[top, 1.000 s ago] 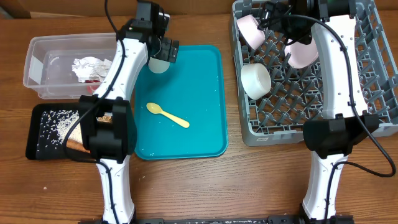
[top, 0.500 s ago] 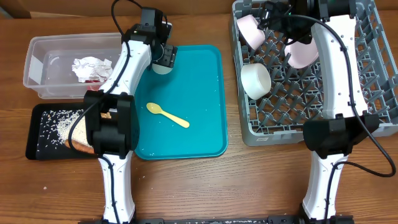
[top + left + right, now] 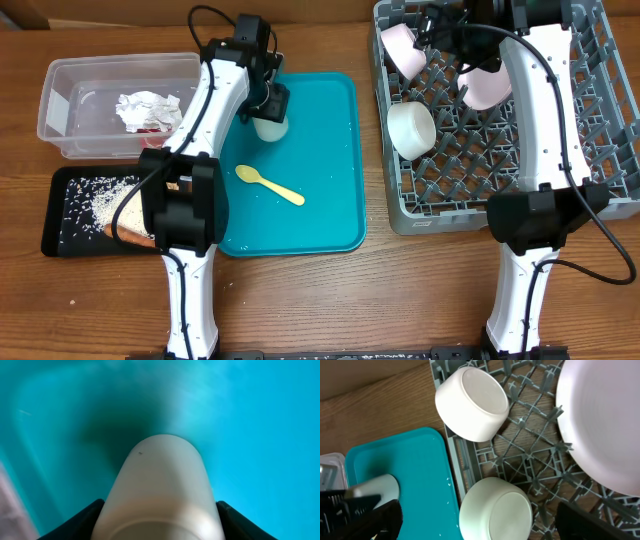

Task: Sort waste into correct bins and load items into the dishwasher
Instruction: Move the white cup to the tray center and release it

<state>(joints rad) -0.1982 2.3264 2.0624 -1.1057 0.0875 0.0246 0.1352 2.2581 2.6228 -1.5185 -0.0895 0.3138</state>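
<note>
Clamped between the dark fingers (image 3: 75,522) of the left gripper (image 3: 160,527), held on end: the small white cup (image 3: 270,127), pressed on both flanks, jaws part-way closed around it (lifted or grazing the surface, impossible to tell). Over the far-left part of the teal tray (image 3: 330,200), with a soft shadow on the teal beyond it in the left wrist view. Flat on that tray, left of its middle and nearer than the cup: the pale yellow spoon (image 3: 270,185), bowl end toward the tray's left edge, well apart from the cup. Just left of the tray, at its far end: the clear tub (image 3: 60,110), holding crumpled white paper (image 3: 145,105) and, touching it, a red-and-white wrapper (image 3: 150,128). Just left of the tray, at its near end: the black tray (image 3: 70,215), strewn with rice (image 3: 100,200) and brown-orange food scraps (image 3: 128,232), partly hidden by the left arm. Right of the tray, a strip of wooden table (image 3: 400,300) between: the grey dish rack (image 3: 600,150), with one white bowl (image 3: 410,128) close to the tray's right edge, a second bowl (image 3: 405,45) farther back, and a pale plate (image 3: 487,88) tilted among the pegs. Above the rack's tray-side far corner: the right gripper (image 3: 480,522), spread wide, nothing held.
</note>
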